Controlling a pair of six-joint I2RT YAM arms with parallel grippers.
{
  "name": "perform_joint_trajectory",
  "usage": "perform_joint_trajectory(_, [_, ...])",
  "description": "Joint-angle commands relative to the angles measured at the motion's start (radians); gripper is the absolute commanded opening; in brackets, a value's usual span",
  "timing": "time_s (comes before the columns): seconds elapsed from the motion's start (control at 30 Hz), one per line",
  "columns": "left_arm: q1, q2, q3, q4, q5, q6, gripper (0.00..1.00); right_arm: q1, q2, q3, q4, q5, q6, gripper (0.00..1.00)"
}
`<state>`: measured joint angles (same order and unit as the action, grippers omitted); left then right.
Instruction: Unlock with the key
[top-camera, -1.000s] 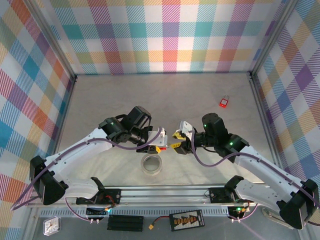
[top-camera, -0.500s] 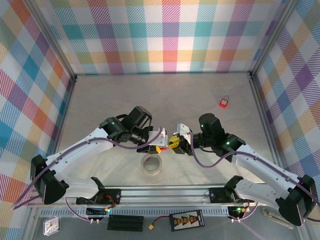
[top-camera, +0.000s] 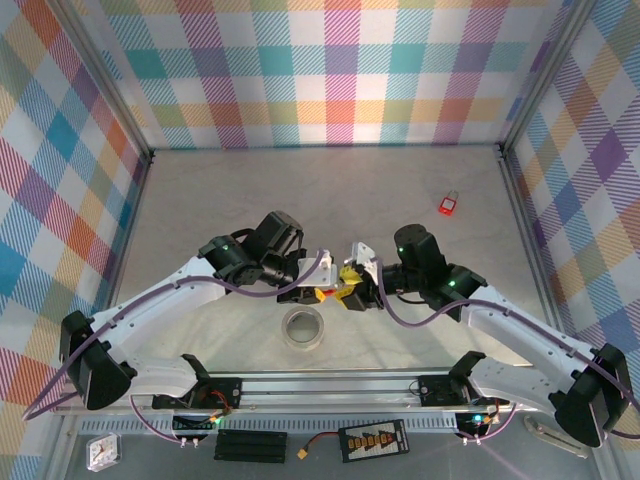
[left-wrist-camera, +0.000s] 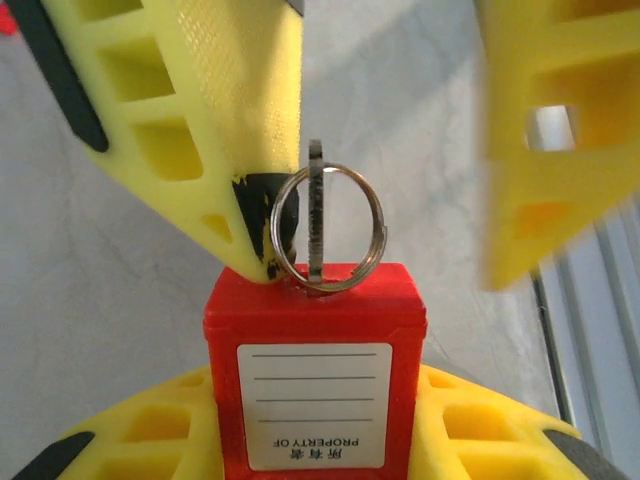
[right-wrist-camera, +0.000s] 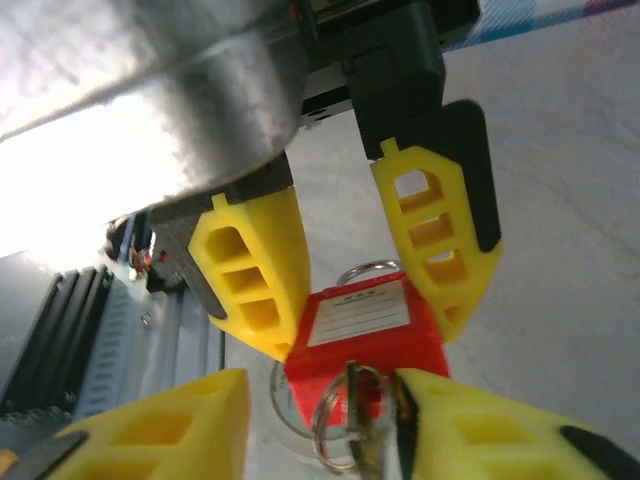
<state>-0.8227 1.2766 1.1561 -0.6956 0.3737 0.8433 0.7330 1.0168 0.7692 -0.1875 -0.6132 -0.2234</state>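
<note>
A red padlock (left-wrist-camera: 315, 370) with a white label sits between the yellow fingers (left-wrist-camera: 150, 440) of my left gripper (top-camera: 312, 291), which is shut on it well above the table. A metal key (left-wrist-camera: 316, 215) on a ring (left-wrist-camera: 372, 228) stands in the lock's end. My right gripper (top-camera: 349, 289) faces it, open, with its jaws either side of the key. One of its fingers (left-wrist-camera: 215, 130) touches the ring; the other (left-wrist-camera: 550, 130) is well clear. In the right wrist view the key (right-wrist-camera: 365, 430) lies against the right-hand finger (right-wrist-camera: 480, 430), in front of the padlock (right-wrist-camera: 365, 335).
A roll of clear tape (top-camera: 303, 328) lies on the table just below the two grippers. A second small red padlock (top-camera: 447, 206) lies at the far right near the wall. An aluminium rail (top-camera: 330, 380) runs along the near edge.
My right gripper has moved left, up to the padlock's key end, and its fingers now straddle the key. The left arm has held still with the padlock.
</note>
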Motion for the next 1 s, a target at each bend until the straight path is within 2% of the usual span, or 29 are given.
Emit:
perform_joint_trajectory(0.0, [0.032,-0.041,-0.029,0.196,0.028,-0.132,0.0,-0.029,-0.081,0.008,0.058,0.065,0.098,0.6])
perform_joint_trajectory(0.07, [0.08,-0.063,-0.07,0.372,0.042,-0.297,0.0,-0.065,-0.151,-0.026,0.114,0.251,0.206,0.7])
perform_joint_trajectory(0.13, [0.124,-0.082,-0.111,0.585,0.036,-0.501,0.0,-0.101,-0.204,-0.053,0.161,0.343,0.313,0.73])
perform_joint_trajectory(0.23, [0.145,-0.077,-0.136,0.811,-0.043,-0.768,0.0,-0.11,-0.236,-0.121,0.285,0.318,0.431,0.74])
perform_joint_trajectory(0.37, [0.133,-0.05,-0.132,0.977,-0.084,-0.986,0.0,-0.108,-0.183,-0.17,0.413,0.307,0.538,0.73])
perform_joint_trajectory(0.53, [0.097,-0.043,-0.113,0.991,-0.135,-1.021,0.0,-0.079,-0.093,-0.176,0.501,0.31,0.555,0.72])
perform_joint_trajectory(0.67, [0.096,-0.043,-0.1,0.935,-0.143,-1.002,0.0,-0.08,-0.073,-0.173,0.522,0.328,0.557,0.72])
perform_joint_trajectory(0.83, [0.096,-0.026,-0.08,0.838,-0.133,-0.922,0.0,-0.081,-0.081,-0.146,0.389,0.43,0.523,0.73])
perform_joint_trajectory(0.97, [0.095,0.041,-0.03,0.677,-0.146,-0.768,0.0,-0.127,-0.158,-0.145,0.223,0.56,0.521,0.79])
